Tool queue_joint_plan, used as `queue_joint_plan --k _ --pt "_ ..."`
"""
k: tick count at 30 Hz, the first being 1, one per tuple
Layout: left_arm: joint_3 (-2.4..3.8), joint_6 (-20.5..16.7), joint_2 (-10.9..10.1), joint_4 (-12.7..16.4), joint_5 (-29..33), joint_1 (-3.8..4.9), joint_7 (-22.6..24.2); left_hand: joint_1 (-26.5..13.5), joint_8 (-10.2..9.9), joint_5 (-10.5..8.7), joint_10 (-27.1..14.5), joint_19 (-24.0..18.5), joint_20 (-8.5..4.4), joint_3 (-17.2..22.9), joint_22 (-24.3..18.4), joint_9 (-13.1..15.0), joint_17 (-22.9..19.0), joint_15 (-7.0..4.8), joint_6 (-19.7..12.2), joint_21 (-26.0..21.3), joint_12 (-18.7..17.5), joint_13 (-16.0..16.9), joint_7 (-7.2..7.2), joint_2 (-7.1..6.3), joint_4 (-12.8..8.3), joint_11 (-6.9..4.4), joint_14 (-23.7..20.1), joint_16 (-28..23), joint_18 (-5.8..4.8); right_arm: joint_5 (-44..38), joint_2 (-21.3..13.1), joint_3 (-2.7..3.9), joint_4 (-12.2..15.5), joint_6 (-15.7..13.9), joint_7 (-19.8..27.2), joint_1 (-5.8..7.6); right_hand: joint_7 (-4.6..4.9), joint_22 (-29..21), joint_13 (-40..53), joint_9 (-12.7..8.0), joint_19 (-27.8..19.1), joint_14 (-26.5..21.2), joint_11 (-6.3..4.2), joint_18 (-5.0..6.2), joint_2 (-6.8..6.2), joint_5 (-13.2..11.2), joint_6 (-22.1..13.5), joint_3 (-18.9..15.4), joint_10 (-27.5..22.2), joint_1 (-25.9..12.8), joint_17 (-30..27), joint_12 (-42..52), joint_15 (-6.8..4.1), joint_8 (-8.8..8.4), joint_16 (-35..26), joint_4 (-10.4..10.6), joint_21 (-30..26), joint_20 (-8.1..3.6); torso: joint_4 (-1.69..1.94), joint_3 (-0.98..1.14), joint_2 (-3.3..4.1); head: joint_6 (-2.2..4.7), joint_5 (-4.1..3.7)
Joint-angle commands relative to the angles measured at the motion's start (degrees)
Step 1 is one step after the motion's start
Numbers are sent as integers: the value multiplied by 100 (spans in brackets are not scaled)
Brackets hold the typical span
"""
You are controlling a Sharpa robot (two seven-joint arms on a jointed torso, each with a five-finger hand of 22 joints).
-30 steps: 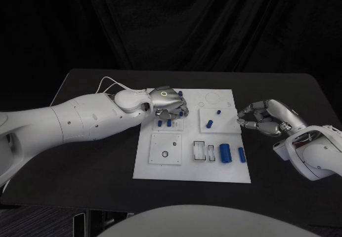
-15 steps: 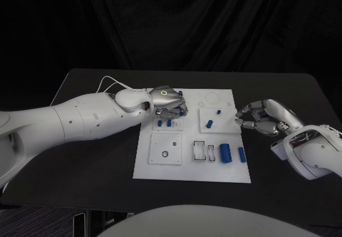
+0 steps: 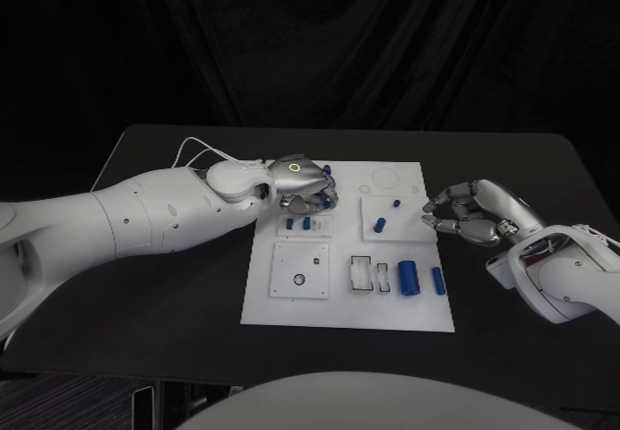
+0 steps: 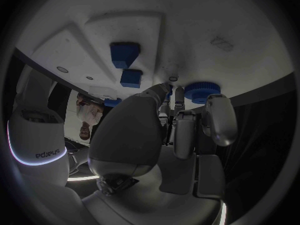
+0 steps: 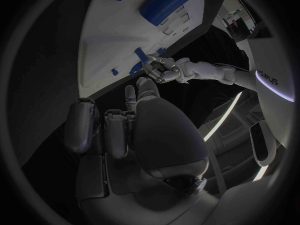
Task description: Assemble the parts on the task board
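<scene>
Head view: one task board (image 3: 339, 309), roughly six blue parts (image 3: 409, 278) on it. Left hand (image 3: 304, 184) fingers curled down onto board's far-left parts, grip unclear. Right hand (image 3: 468, 213) curled, empty, crept slightly toward board edge.

The head camera looks down on the task board (image 3: 348, 246); both wrist cameras see it close, from behind their hands.

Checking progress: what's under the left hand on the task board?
The left hand hovers over the task board; small blue parts show beside its fingers. Whatever lies directly beneath is covered.
</scene>
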Motion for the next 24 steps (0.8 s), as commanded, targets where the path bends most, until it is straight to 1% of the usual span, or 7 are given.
queue_joint_plan --k 1,5,8,10,15,19,24 --pt "-11 37 -7 -22 -15 -14 72 -28 24 -3 57 22 -10 0 925 17 502 -26 -17 26 28 26 18 34 -38 2 285 -9 -41 1 9 2 -12 -4 -68 0 13 1001 -106 -10 45 413 -193 -20 131 38 -25 40 219 151 607 -62 -26 -7 5 5 13 1 -16 1 -4 0 -17" --pt "-11 -22 -14 -25 -15 -16 118 -40 60 -7 82 20 -30 19 924 60 488 -57 13 16 42 54 61 53 -54 -57 280 -16 -38 1 33 2 -30 -39 -60 -1 16 1002 -118 -13 47 413 -190 -21 128 39 -36 43 213 153 605 -66 -24 -11 4 5 18 2 -6 -1 -10 0 -15" --pt "-11 -141 -25 -17 -15 -18 161 -15 165 67 302 47 -109 85 938 162 460 -166 120 58 69 75 160 91 -121 -213 278 -29 -45 1 45 2 -39 -46 -60 -2 20 1000 -123 -15 44 412 -188 -19 126 43 -47 47 210 155 601 -69 -22 -16 2 5 10 3 -4 -1 -18 0 -13" --pt "-11 -224 -41 0 -15 -19 167 -13 206 104 386 68 -138 109 950 198 456 -195 176 100 48 62 157 94 -143 -245 281 -31 -54 1 53 2 -47 -43 -65 -3 21 999 -129 -15 43 412 -187 -19 125 44 -49 49 207 156 599 -71 -22 -16 1 4 7 3 -3 -1 -20 0 -3" --pt "-11 -432 -135 103 -15 -21 141 -68 242 142 657 97 -194 194 966 280 426 -234 250 149 -183 -66 162 66 -194 -273 284 -49 -70 2 71 2 -60 -30 -69 -6 21 999 -129 -15 43 412 -187 -19 125 44 -49 49 207 156 599 -71 -22 -16 1 4 7 3 -1 0 -15 0 18" --pt "-11 -617 -297 261 -15 -17 93 -120 246 125 848 100 -203 313 965 331 402 -242 319 139 -470 -231 175 27 -237 -273 286 -64 -71 2 73 2 -70 -20 -78 -13 21 999 -129 -15 43 412 -187 -19 125 44 -49 49 207 156 599 -71 -22 -16 1 4 7 3 -7 4 -7 0 8" --pt "-11 -746 -550 508 -15 21 -25 -182 238 44 935 99 -204 365 963 355 336 -241 365 126 -635 -323 185 3 -238 -268 270 -101 -70 2 101 2 -106 -16 -109 -17 23 996 -139 -16 39 411 -185 -16 123 45 -52 53 201 159 598 -75 -20 -17 0 4 -5 4 -3 5 -2 0 -83"
